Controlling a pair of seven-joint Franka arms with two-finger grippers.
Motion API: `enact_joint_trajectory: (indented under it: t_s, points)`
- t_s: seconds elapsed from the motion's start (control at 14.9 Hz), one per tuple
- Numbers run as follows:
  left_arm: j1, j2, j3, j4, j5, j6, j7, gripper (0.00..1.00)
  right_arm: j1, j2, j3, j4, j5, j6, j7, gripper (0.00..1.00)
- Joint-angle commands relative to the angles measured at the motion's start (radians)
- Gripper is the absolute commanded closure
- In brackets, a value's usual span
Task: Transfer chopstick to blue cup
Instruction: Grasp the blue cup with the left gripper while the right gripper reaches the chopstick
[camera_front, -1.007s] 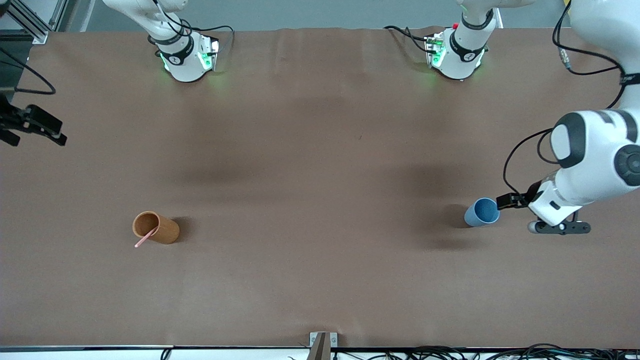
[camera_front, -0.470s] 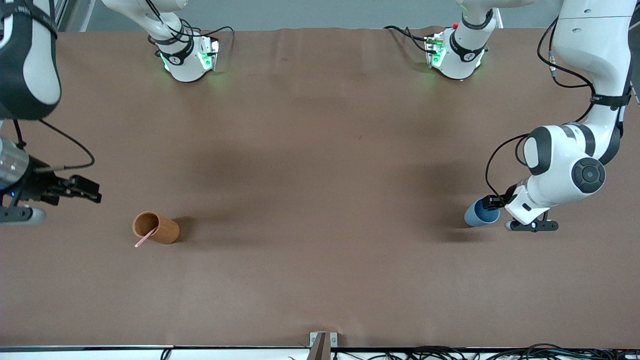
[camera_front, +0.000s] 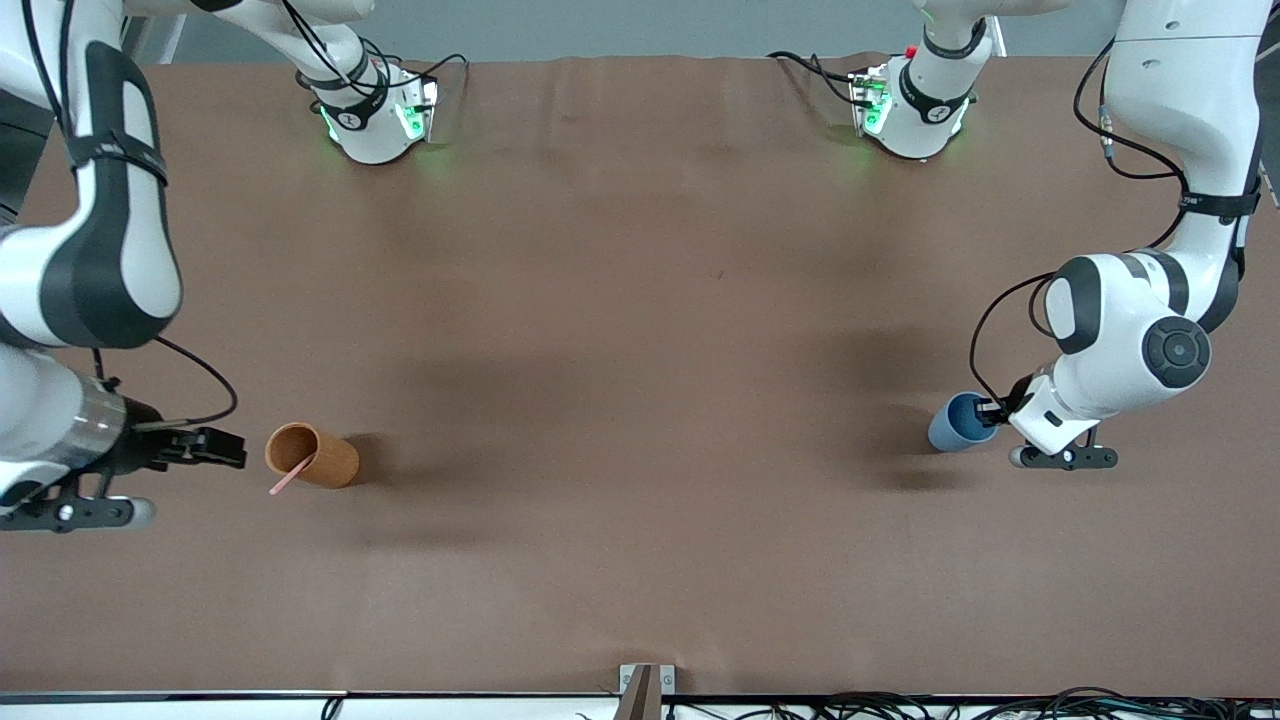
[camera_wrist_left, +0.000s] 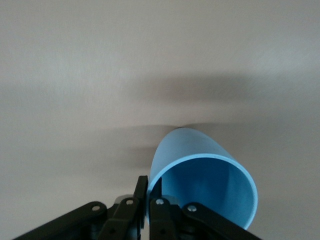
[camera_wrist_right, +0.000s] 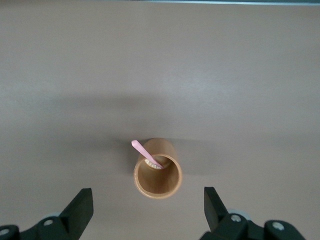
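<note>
**A:** Where is the chopstick, and what holds it?

**B:** The chopstick (camera_front: 292, 477) is a thin pink stick standing tilted in the orange-brown cup (camera_front: 311, 456), toward the right arm's end of the table; in the front view its free end leans out past the rim toward about 7 o'clock; no gripper touches it; the right wrist view shows the same chopstick (camera_wrist_right: 145, 153) resting against the inside of the orange-brown cup (camera_wrist_right: 158, 174).

**A:** And the right gripper?

**B:** The right gripper (camera_front: 222, 446) hovers well above the orange-brown cup, at about 9 o'clock from it in the front view, apart from its rim; its fingers (camera_wrist_right: 80, 208) are spread wide, with the cup seen between them and nothing gripped.

**A:** Where is the blue cup?

**B:** The blue cup (camera_front: 956, 424) stands on the table (camera_front: 640, 350) toward the left arm's end, well apart from the orange-brown cup; it is light blue outside, darker inside.

**A:** What is the left gripper doing?

**B:** The left gripper (camera_front: 990, 409) is at the blue cup's rim, at about 3 o'clock from the cup in the front view; in the left wrist view its fingers (camera_wrist_left: 141, 192) are clamped on the wall of the blue cup (camera_wrist_left: 200, 172), one outside and one inside the rim.
</note>
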Motion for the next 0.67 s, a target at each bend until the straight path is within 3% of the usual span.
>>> enact_joint_trajectory:
  t_s: [0.0, 0.4, 0.6]
  points:
    - [-0.017, -0.046, -0.055, 0.055, -0.013, -0.089, -0.102, 1.00, 0.008, 0.046, -0.003, 0.034, -0.008, 0.000, 0.024, 0.03]
    - [-0.066, -0.031, -0.342, 0.130, -0.003, -0.132, -0.626, 1.00, 0.011, 0.120, -0.003, 0.030, -0.008, 0.092, 0.026, 0.08]
    - [-0.237, 0.062, -0.347, 0.239, 0.003, -0.131, -0.834, 1.00, 0.014, 0.133, -0.003, 0.014, -0.010, 0.105, 0.023, 0.12]
